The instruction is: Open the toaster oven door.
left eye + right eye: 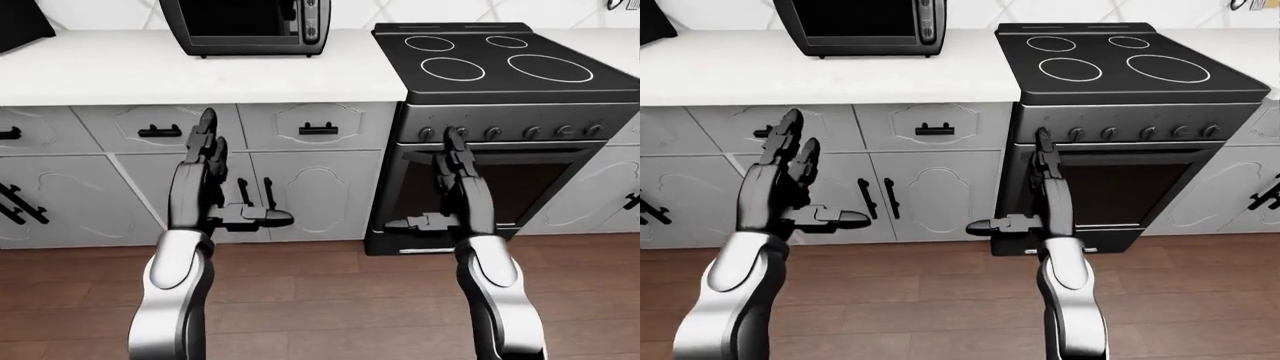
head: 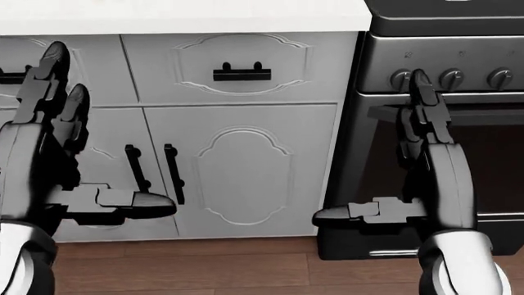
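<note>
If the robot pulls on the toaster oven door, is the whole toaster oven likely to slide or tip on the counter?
The toaster oven stands free on the smooth white countertop, so a firm pull would probably drag it toward the edge. It looks wide and low, so tipping seems less likely than sliding. Both the left hand and right hand are open, so one might brace it.

We see open air above both hands' fingers (image 1: 207, 139); counter edge (image 1: 200, 94) overhangs beyond the fingertips.
</note>
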